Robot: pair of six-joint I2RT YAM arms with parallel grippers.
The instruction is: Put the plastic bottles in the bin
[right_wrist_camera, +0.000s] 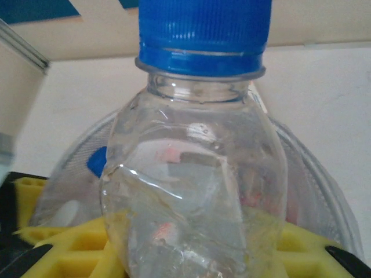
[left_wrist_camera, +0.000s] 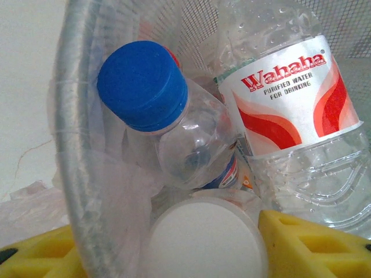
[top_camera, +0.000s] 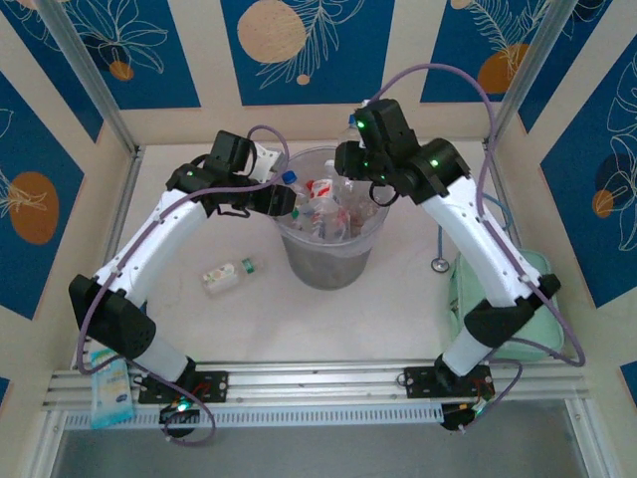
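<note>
Pale green case point(top_camera: 526, 291) at right; blue-white packet point(top_camera: 107, 390) front left.

— What stood behind the table point(top_camera: 398, 319) we looked down on?
— Blue wall panels point(top_camera: 119, 50) with white leaf drawings and orange discs, cream strips between them. We saw them at the far side and on the left and right.
— And the frame?
— Bare metal posts point(top_camera: 85, 75) slanted up from the far left and far right corners. A ribbed metal rail point(top_camera: 318, 383) ran along the near edge.
— The tabletop itself?
— White, evenly lit, with soft shadows. We noted a pale green case point(top_camera: 523, 349) on its right side and grey floor point(top_camera: 318, 450) nearest us.
</note>
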